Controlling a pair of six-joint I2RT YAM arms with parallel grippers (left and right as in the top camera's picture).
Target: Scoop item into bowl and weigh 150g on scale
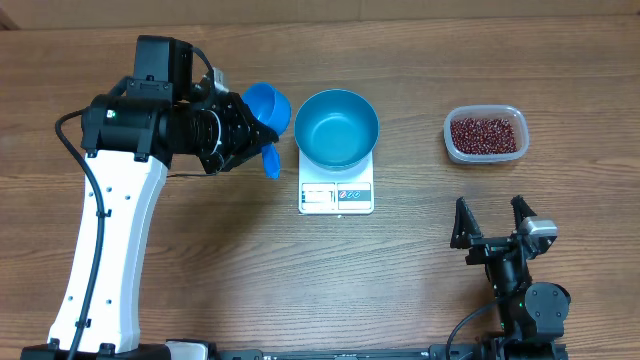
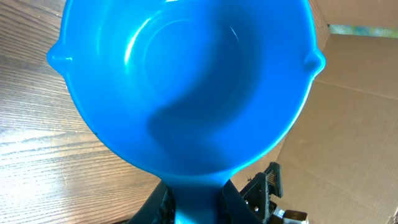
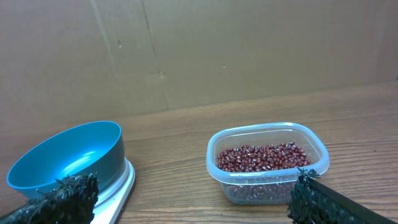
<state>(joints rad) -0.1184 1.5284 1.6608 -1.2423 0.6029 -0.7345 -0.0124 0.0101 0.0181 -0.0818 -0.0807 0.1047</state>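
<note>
The large blue bowl (image 1: 337, 127) stands empty on the white scale (image 1: 336, 192) in the middle of the table; both also show at the left of the right wrist view, bowl (image 3: 68, 158), scale (image 3: 118, 186). The red-brown beans (image 1: 485, 135) (image 3: 261, 157) fill a clear plastic tub (image 1: 484, 135) at the right. My left gripper (image 1: 250, 133) is shut on the handle of a small blue scoop (image 1: 266, 108) (image 2: 186, 81), held just left of the bowl; the scoop is empty. My right gripper (image 1: 492, 222) (image 3: 193, 202) stands open near the front right, holding nothing.
A brown cardboard wall (image 3: 199, 50) stands behind the table. The tub (image 3: 267, 163) lies a short way ahead of the right gripper, between its fingers in the wrist view.
</note>
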